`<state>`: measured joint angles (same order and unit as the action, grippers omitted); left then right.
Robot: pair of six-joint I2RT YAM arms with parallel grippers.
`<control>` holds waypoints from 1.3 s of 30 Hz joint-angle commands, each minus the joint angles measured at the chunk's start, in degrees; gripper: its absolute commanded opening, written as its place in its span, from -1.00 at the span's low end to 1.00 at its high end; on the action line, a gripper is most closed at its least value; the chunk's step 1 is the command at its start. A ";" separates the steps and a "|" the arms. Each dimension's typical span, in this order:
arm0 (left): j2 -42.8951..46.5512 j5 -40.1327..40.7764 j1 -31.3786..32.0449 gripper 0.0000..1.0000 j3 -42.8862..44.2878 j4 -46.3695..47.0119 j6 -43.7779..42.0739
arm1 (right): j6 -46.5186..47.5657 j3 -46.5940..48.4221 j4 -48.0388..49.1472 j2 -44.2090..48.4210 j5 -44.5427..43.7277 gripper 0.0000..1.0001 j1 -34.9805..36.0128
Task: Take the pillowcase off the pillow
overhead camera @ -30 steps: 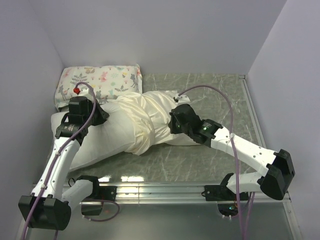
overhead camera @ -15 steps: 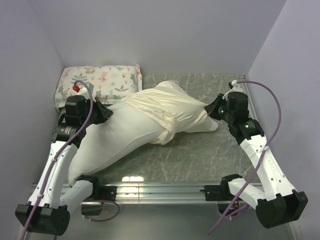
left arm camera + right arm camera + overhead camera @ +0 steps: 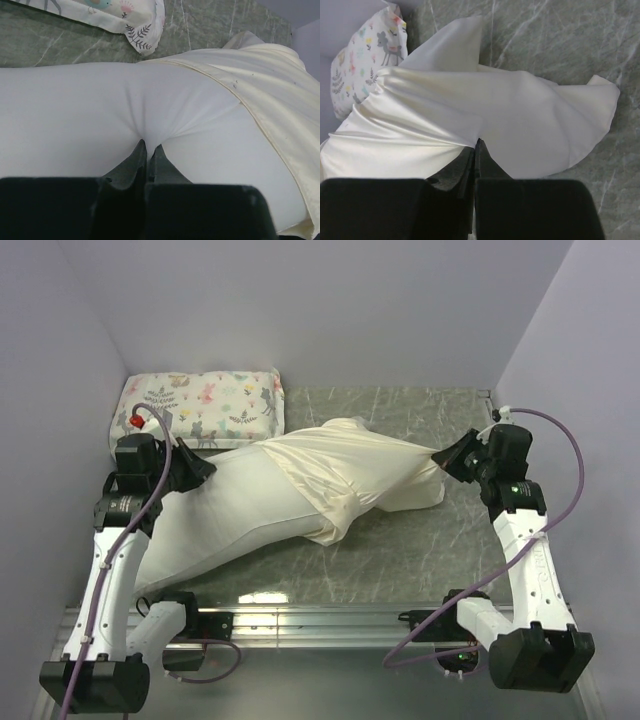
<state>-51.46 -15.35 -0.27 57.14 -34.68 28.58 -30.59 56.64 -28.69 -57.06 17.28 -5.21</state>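
The white pillow (image 3: 225, 510) lies slantwise across the table's left half, its left part bare. The cream pillowcase (image 3: 350, 465) covers its right part and is stretched taut toward the right. My left gripper (image 3: 195, 468) is shut on a pinch of the pillow's white cover (image 3: 148, 140). My right gripper (image 3: 447, 458) is shut on the pillowcase's closed end (image 3: 476, 141). The case's hem (image 3: 250, 107) runs slantwise across the pillow in the left wrist view. The pillow inside the case is hidden in the right wrist view.
A small floral animal-print pillow (image 3: 200, 405) lies at the back left corner, touching the white pillow. Grey walls close the left, back and right sides. The green marble tabletop (image 3: 420, 540) shows at front right. A metal rail (image 3: 320, 620) runs along the near edge.
My right gripper has pulled the pillowcase far to the right, from the table's middle to near the right wall, stretching the case out. My left gripper rose slightly, still holding the pillow.
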 commanded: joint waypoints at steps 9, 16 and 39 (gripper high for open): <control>1.54 -2.35 -4.39 -1.00 0.95 6.99 -2.91 | 0.17 2.68 7.33 0.19 -3.47 -1.00 -1.31; -0.04 -6.71 -2.19 -0.99 -2.30 7.96 -4.58 | 6.67 4.00 3.56 0.46 -17.18 -0.28 20.05; -1.01 -3.89 4.32 -0.99 -6.26 9.81 -3.79 | 12.84 21.31 -5.58 -27.39 -50.64 0.53 69.81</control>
<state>-52.38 -18.37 3.36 50.46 -28.08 24.71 -18.11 73.69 -30.65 -82.24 -22.20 64.05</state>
